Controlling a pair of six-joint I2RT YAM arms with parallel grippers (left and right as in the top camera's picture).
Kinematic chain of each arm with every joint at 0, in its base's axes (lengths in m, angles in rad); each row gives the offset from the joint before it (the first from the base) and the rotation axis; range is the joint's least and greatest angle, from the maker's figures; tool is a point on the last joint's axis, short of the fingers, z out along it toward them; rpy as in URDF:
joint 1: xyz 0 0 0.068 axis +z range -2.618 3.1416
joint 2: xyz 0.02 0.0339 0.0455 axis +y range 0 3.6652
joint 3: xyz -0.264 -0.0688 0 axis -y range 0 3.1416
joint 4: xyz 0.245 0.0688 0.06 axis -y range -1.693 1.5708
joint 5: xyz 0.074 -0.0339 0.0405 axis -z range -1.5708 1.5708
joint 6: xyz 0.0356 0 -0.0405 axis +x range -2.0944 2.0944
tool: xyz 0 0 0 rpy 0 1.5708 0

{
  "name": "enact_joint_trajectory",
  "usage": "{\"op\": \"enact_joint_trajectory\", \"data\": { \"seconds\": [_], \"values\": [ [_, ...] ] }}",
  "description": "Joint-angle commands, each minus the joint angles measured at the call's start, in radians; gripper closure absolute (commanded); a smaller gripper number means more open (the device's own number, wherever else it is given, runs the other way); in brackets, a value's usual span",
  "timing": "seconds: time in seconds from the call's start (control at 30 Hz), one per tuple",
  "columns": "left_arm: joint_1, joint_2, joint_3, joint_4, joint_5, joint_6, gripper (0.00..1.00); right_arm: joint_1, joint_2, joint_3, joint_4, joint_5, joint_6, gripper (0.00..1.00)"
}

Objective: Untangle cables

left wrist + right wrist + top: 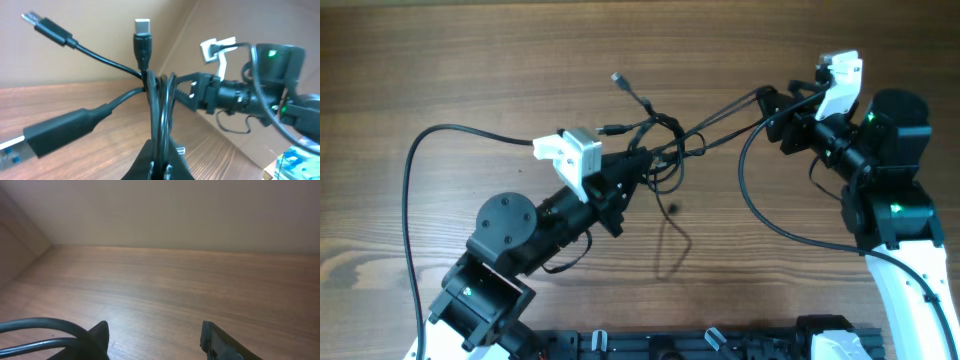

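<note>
Black cables (655, 135) all knotted, left tool (638, 165) clamped on the bunch, right tool (772, 112) apart with strands still looped on one finger, so I'd guess it needs to grab one strand next.

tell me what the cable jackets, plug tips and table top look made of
Thin black cables: matte rubbery plastic jackets, bending smoothly. Silver plug tip: probably bare metal, bright sheen. Brown table: wood or wood-look laminate, streaky grain, satin glare.

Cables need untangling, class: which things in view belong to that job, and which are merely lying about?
Job: cables, clamped in the left gripper; right gripper, open.
Lying about: wooden table; thick black arm cable.
</note>
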State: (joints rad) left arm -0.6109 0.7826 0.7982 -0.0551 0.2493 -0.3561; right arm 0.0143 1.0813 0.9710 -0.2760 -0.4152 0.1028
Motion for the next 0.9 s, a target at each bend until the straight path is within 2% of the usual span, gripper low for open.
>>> {"op": "enact_joint_trajectory", "data": {
  "seconds": [0.0, 0.1, 0.2, 0.27, 0.3, 0.43, 0.6, 0.77, 0.87],
  "values": [
    [0.081, -0.078, 0.014, -0.056, -0.014, 0.013, 0.96, -0.107, 0.022, 0.002, 0.028, 0.250, -0.024, 0.40],
    [0.094, -0.077, 0.014, -0.102, -0.014, 0.013, 0.96, -0.114, 0.022, 0.002, 0.070, 0.249, -0.024, 0.32],
    [0.094, -0.077, 0.014, -0.101, -0.014, 0.012, 0.96, -0.114, 0.022, 0.002, 0.084, 0.150, -0.025, 0.25],
    [0.094, -0.078, 0.014, -0.091, -0.014, 0.012, 0.96, -0.114, 0.022, 0.002, 0.080, 0.053, -0.024, 0.04],
    [0.094, -0.078, 0.014, -0.084, -0.014, 0.011, 0.96, -0.114, 0.022, 0.002, 0.077, -0.018, -0.024, 0.00],
    [0.094, -0.075, 0.014, -0.033, -0.002, 0.004, 0.96, -0.114, 0.022, 0.002, 0.050, -0.321, -0.020, 0.00],
    [0.092, -0.055, 0.014, 0.038, 0.034, -0.060, 0.96, -0.114, 0.022, 0.002, 0.039, -0.725, 0.088, 0.00],
    [0.091, 0.031, 0.014, 0.188, 0.211, -0.080, 0.96, -0.114, 0.022, 0.002, 0.039, -0.959, 0.082, 0.00],
    [0.091, 0.086, 0.014, 0.268, 0.249, -0.132, 0.96, -0.113, 0.022, 0.002, 0.038, -1.000, 0.083, 0.00]
  ]
}}
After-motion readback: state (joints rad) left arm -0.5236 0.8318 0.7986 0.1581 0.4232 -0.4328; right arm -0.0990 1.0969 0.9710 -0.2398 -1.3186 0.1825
